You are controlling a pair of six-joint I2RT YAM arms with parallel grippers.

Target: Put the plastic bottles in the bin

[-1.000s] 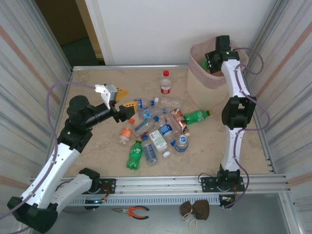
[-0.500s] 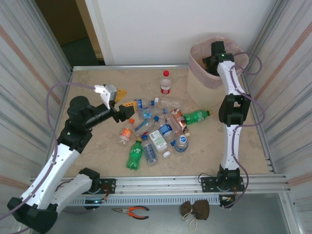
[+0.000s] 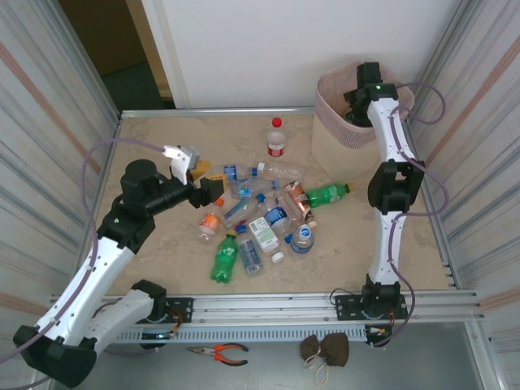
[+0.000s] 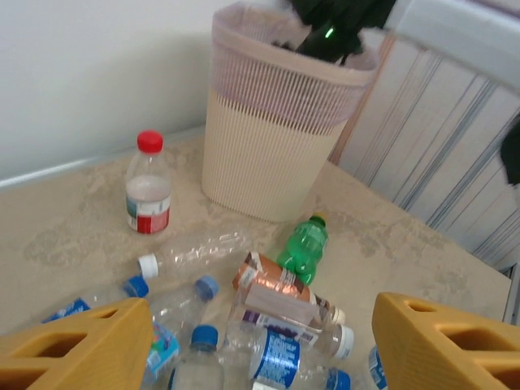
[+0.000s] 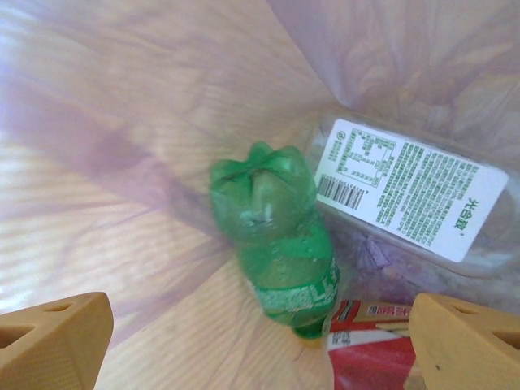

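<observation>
Several plastic bottles (image 3: 260, 211) lie in a loose pile at mid-table. A red-capped one (image 3: 277, 136) stands upright behind the pile, and green ones lie at its right (image 3: 327, 193) and front (image 3: 226, 258). My left gripper (image 3: 208, 184) hovers at the pile's left edge, open, with nothing between its yellow fingers (image 4: 81, 349). Below them are a brownish bottle (image 4: 280, 284) and blue-capped clear ones. My right gripper (image 3: 356, 107) hangs open over the beige bin (image 3: 349, 130). A green bottle (image 5: 272, 236) lies loose on the pink liner, beside a clear white-labelled bottle (image 5: 406, 191).
The bin (image 4: 280, 130) stands at the table's back right corner against the corrugated side wall. Pliers (image 3: 218, 352) and a brown pouch (image 3: 325, 349) lie below the front rail. Bare table stretches left of the pile and along the front.
My right gripper opened over the bin and the green bottle now lies inside. My left gripper came down a little and its jaws narrowed somewhat.
</observation>
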